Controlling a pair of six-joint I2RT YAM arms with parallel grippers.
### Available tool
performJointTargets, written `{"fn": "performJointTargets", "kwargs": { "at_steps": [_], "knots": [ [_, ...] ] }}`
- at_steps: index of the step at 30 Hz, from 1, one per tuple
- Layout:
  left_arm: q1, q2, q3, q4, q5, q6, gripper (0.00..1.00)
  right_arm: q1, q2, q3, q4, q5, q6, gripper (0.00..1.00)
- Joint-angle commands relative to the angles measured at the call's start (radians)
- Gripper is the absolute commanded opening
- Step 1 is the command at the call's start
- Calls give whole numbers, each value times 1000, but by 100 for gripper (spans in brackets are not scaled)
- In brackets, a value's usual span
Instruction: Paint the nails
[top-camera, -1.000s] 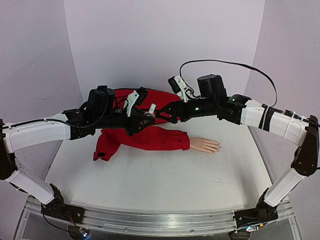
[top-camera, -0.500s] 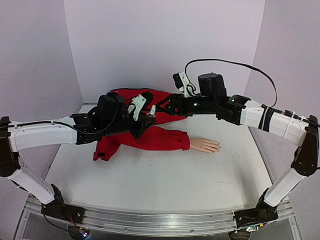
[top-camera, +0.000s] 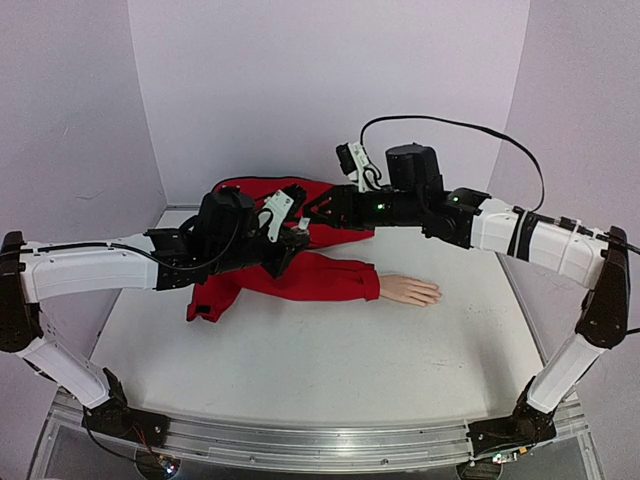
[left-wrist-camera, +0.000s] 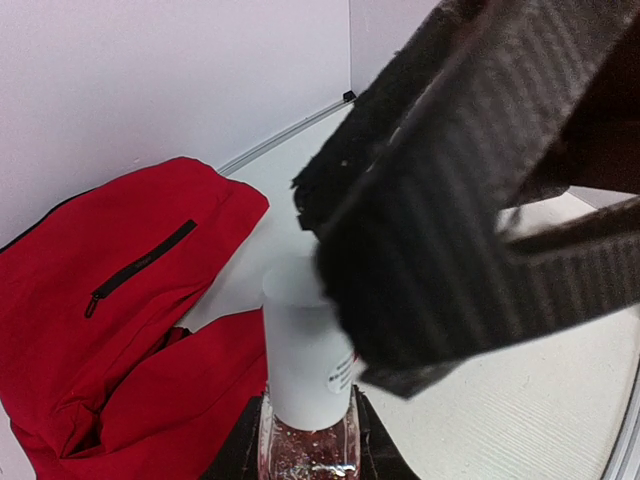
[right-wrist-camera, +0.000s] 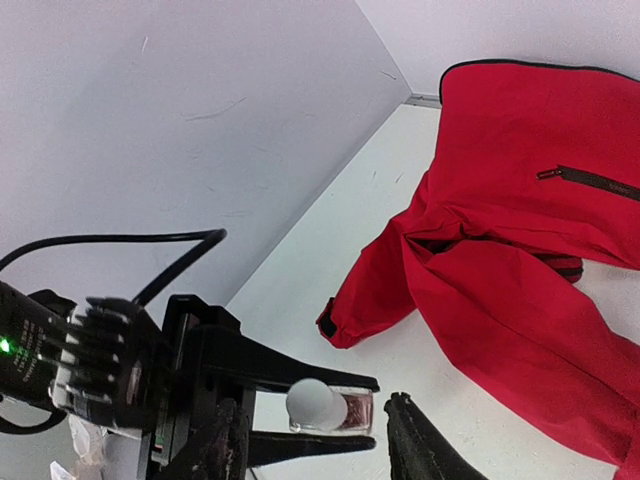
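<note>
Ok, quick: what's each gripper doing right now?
Left gripper: closed, holding the small bottle.
Right gripper: open, fingers either side of the bottle's white cap.

Right gripper (top-camera: 309, 214) moved left, jaws narrowing around the bottle (left-wrist-camera: 305, 360), left gripper (top-camera: 292, 238) shifted right.

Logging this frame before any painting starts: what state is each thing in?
bottle: capped, held.
left gripper: shut on bottle.
right gripper: open, astride the cap.
hand: lying flat, untouched.
nails: too small to tell if painted.
jacket: crumpled, pocket zipped shut.
</note>
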Motion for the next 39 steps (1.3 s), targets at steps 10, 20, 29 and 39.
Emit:
{"fn": "performJointTargets", "kwargs": {
  "at_steps": [10,20,29,39],
  "knots": [
    [-5,-14,69,48,116,-20,0,7,53,65,51,-92,-40,11],
    [139,-95,88,56,1168,-169,0,-6,45,58,-8,-873,-398,0],
    [142,-98,61,55,861,-133,0,-1,-33,26,-54,-483,-359,43],
    [68,-122,-39,56,363,53,0,-15,-61,40,-108,-192,-154,70]
  ]
}}
